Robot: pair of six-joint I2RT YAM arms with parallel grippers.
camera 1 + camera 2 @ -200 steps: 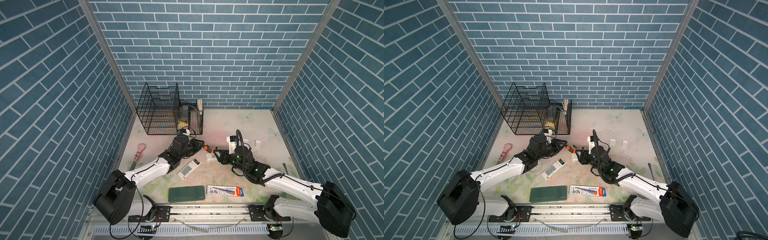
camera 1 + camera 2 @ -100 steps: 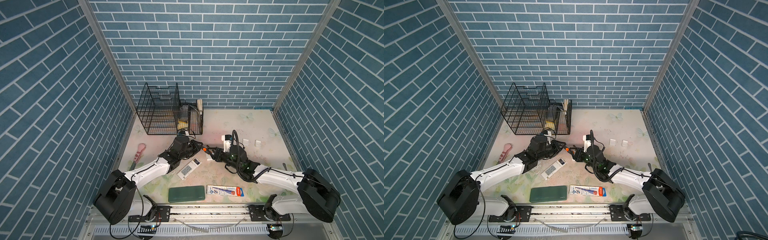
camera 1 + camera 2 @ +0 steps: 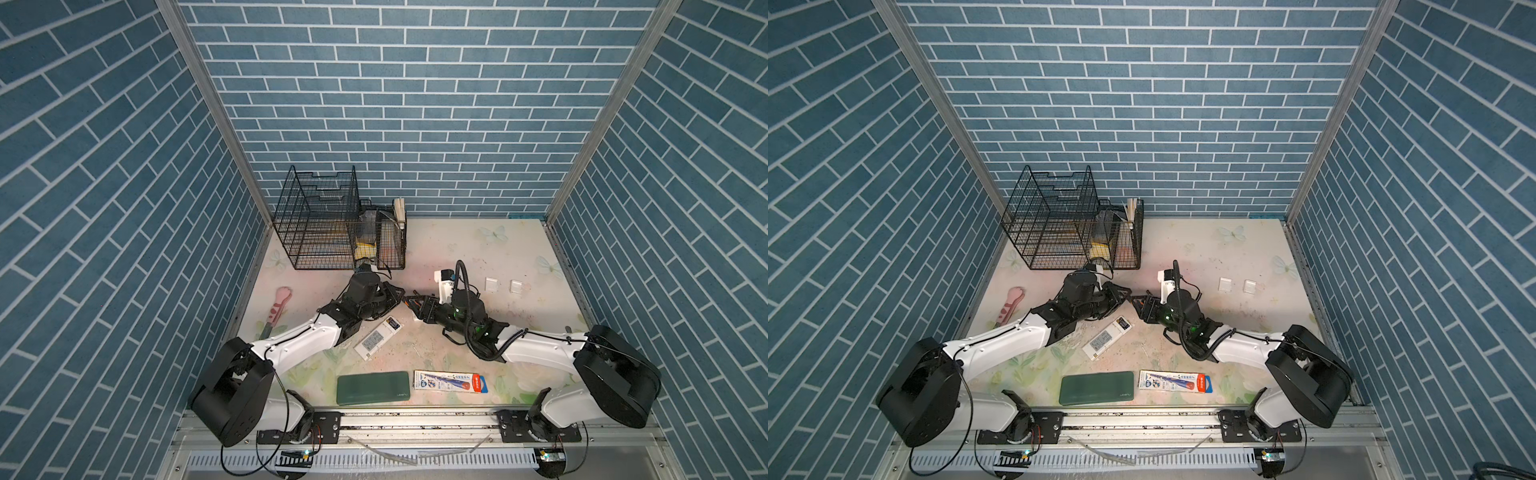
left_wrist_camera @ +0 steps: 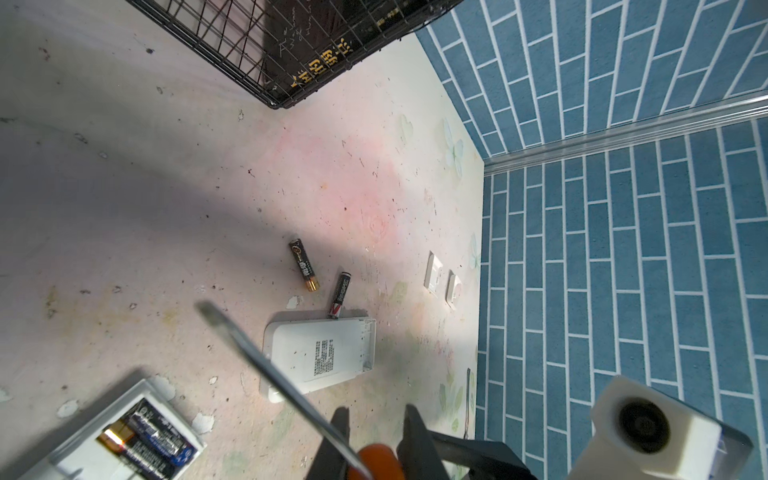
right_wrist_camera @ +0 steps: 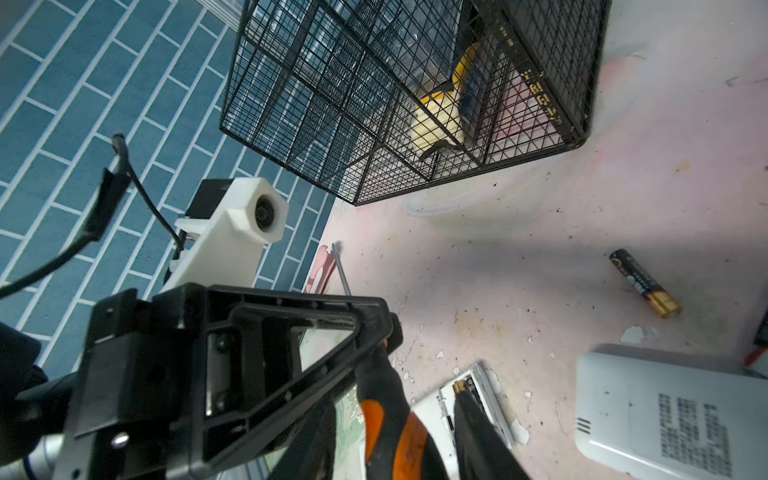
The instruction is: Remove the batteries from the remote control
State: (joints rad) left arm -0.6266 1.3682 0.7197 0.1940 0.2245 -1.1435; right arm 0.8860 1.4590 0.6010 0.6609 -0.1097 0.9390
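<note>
- Left gripper point(image 5: 388, 330): jaws pinched tight on the screwdriver point(image 5: 392, 419) where the shaft meets the orange-and-black handle. The tool is held off the tabletop point(image 3: 457, 249), about mid-surface.
- Right gripper point(image 3: 413, 304): jaws partway apart, astride the same handle lower down. You cannot tell whether they press on it; a sliver of white shows between the handle and one finger.
- Remote control point(image 3: 377, 337): flat, back up, bay open, left of mid-tabletop, just on the near-edge side of both grippers. The seated batteries point(image 4: 143, 440), two side by side, are still in the bay.
- Loose battery point(image 4: 304, 266) and second loose battery point(image 4: 340, 293) lie near mid-tabletop, apart from each other. The second has one end just beside a white labelled unit point(image 4: 322, 353). The arms hide one of them in the top views.
- Step, as I read it: about half done, with the tool being shared or passed between grippers.
- Next: settle on one holder and free the other jaws. Then bring the flat tip to one end of a seated battery and lever gently, so it doesn't roll toward the wire rack point(image 3: 320, 224) at the far left corner.
</note>
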